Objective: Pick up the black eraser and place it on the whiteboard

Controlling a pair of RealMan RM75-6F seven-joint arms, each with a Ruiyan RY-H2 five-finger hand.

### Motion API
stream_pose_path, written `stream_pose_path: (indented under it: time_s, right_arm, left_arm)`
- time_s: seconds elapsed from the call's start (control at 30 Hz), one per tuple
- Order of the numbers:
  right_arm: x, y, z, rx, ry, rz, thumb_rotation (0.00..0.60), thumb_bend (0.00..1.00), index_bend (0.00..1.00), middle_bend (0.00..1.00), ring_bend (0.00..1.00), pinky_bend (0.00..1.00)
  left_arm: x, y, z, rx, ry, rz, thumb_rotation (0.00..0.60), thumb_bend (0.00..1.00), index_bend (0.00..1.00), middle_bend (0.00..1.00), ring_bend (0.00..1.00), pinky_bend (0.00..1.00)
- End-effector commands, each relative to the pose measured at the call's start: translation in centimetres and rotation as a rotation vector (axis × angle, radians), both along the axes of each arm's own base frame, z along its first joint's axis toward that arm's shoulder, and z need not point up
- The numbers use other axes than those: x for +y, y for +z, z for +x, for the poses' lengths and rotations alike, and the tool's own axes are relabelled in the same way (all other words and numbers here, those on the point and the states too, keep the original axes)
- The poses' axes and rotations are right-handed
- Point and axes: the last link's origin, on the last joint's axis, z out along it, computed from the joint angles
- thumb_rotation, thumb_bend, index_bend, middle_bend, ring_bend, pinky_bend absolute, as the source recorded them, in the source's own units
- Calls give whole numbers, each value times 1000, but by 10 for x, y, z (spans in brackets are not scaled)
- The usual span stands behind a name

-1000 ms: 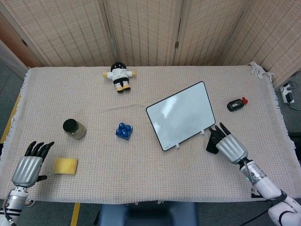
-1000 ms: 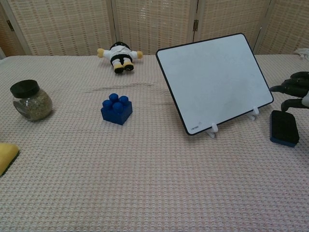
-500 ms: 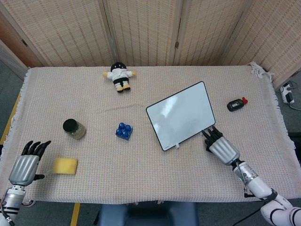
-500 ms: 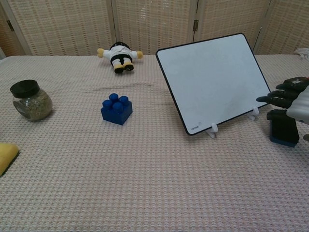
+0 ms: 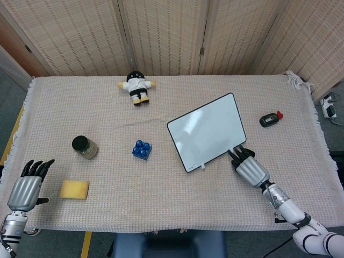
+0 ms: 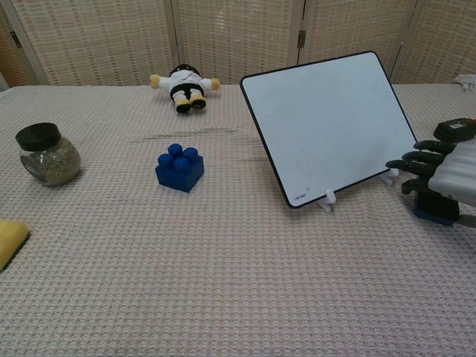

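The black eraser (image 6: 434,209) lies on the cloth just right of the whiteboard's foot; only its lower edge shows in the chest view. In the head view my right hand (image 5: 250,167) hides it almost completely. That right hand (image 6: 440,175) lies over the eraser, its dark fingers (image 6: 410,159) apart and reaching toward the whiteboard's corner. No grip on the eraser shows. The whiteboard (image 5: 207,131) (image 6: 331,123) stands tilted on small white feet at centre right. My left hand (image 5: 24,188) hangs at the table's near left edge, fingers spread and holding nothing.
A yellow sponge (image 5: 74,189) (image 6: 9,239) lies beside my left hand. A dark-lidded jar (image 5: 84,146) (image 6: 46,154), a blue brick (image 5: 142,149) (image 6: 179,167) and a small doll (image 5: 136,86) (image 6: 182,85) sit left of the board. A black and red gadget (image 5: 269,119) lies behind the right hand.
My right hand has slid toward the whiteboard's corner and come down over the eraser, covering most of it. My left hand has drawn back a little toward the table's left edge.
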Motion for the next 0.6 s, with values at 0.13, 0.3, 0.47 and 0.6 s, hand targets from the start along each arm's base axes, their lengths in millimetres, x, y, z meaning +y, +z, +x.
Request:
stream_pose_path:
  time_s: [0.13,0.3,0.47,0.6]
  right_arm:
    - [-2,0,1,-21,0,-7,600,313,257,0,12,0]
    - [-2,-1,1,-20,-6,-4,600,314,313,0,25,0]
    - [-2,-4,4,-33,4,-1,600,313,480,2,61,0]
    - [-1,2,8,-60,30,-24,600,313,561,35,84,0]
  left_arm:
    - [0,1,-1,-5,4,-1,600,196,134,203,125,59]
    - [0,2,-1,-3,5,6,600,197,133,200,125,59]
    - [0,5,-2,7,10,27,600,198,132,198,125,59]
    - [-1,5,-2,8,6,23,600,198,130,196,125,59]
